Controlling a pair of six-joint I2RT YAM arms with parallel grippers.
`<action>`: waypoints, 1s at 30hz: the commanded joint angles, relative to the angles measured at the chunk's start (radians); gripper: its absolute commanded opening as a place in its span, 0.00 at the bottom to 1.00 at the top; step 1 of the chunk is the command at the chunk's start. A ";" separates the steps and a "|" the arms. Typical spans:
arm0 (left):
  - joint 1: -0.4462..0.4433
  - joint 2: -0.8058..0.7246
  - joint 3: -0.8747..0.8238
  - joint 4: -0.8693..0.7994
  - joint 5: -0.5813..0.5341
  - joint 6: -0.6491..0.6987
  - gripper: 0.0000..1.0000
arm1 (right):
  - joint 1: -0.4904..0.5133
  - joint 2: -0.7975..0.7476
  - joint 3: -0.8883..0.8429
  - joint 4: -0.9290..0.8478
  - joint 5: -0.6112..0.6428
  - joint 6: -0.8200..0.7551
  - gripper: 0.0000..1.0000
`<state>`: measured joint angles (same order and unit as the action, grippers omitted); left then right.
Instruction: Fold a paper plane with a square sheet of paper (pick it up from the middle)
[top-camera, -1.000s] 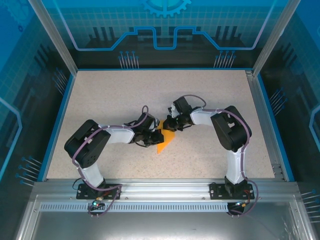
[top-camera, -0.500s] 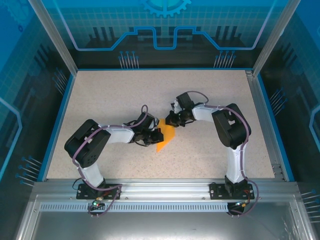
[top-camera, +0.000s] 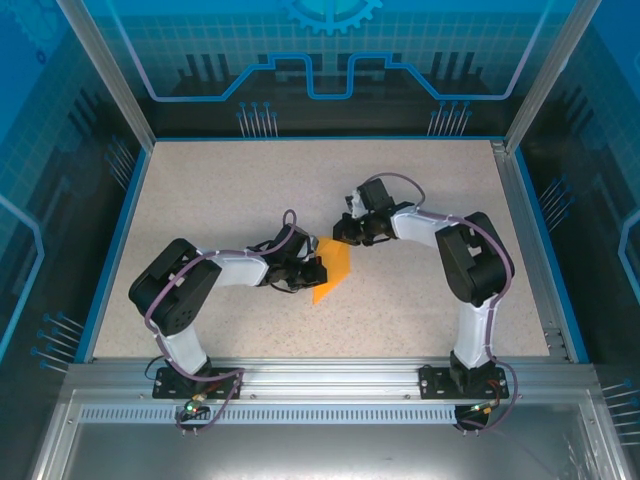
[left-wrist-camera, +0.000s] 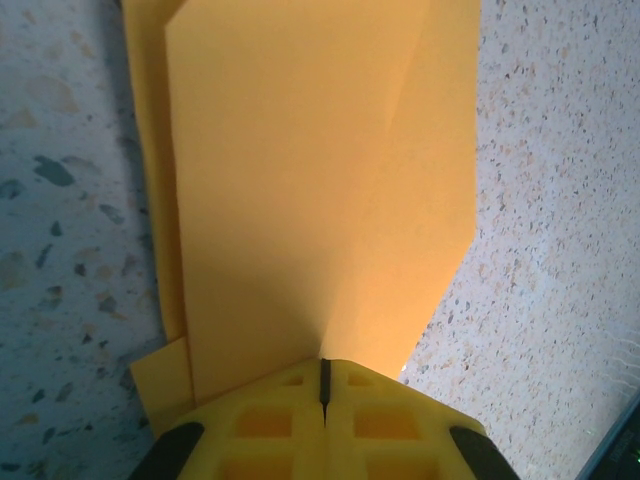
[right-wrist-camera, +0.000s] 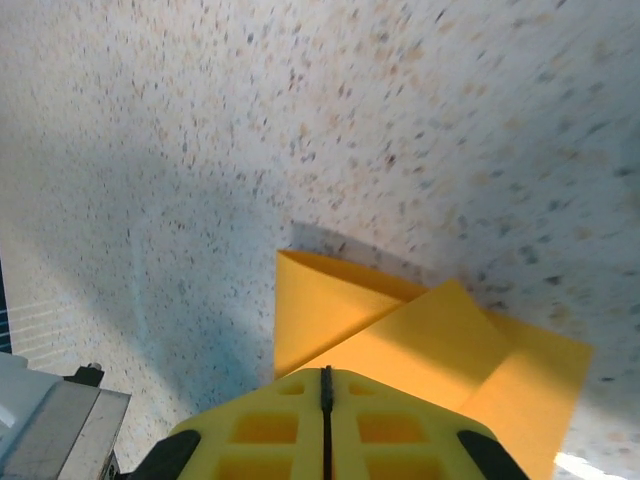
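MID-TABLE FOLD: A thin orange-yellow sheet of paper (top-camera: 338, 266), matt and smooth, is folded into overlapping layers with straight, sharp edges. It sits between the tips of two black-and-white robot arms.

The left gripper (top-camera: 319, 270) is clamped on the sheet's edge. In the left wrist view its yellow, waffle-moulded fingertips (left-wrist-camera: 270, 420) meet along a hairline seam at the gripper (left-wrist-camera: 323, 375). The sheet (left-wrist-camera: 310, 180) fans out directly ahead of them. One crease runs from the tips toward the upper right, and a lower layer peeks out along the left side.

The right gripper (top-camera: 344, 235), its jaws pressed together, sits at the sheet's far corner. From its wrist camera, pointed flaps of the paper (right-wrist-camera: 420, 330) spread just beyond and beneath the gripper (right-wrist-camera: 325, 385), with a thin shadow under the farthest fold. Whether those tips pinch any paper cannot be told.

Around both grippers stretches a speckled beige, stone-look tabletop (top-camera: 220, 200), with open room on every side and most of it toward the far edge. A raised blue rim (top-camera: 131, 215) borders the table, with slanting aluminium frame posts (top-camera: 105, 70) and blue-printed wall panels (top-camera: 330, 50) beyond it.
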<state>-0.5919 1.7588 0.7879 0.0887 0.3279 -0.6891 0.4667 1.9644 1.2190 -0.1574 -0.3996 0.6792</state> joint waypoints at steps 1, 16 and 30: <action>-0.002 0.029 -0.039 -0.127 -0.036 0.037 0.00 | 0.021 0.041 0.016 -0.012 0.015 0.004 0.07; -0.002 0.024 -0.050 -0.142 -0.038 0.057 0.00 | -0.082 0.127 0.012 0.016 0.070 -0.014 0.07; -0.001 0.021 -0.055 -0.140 -0.023 0.064 0.00 | -0.129 0.080 0.068 -0.025 0.058 -0.050 0.10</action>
<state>-0.5919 1.7588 0.7868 0.0895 0.3218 -0.6518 0.3470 2.0747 1.2694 -0.1436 -0.3889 0.6601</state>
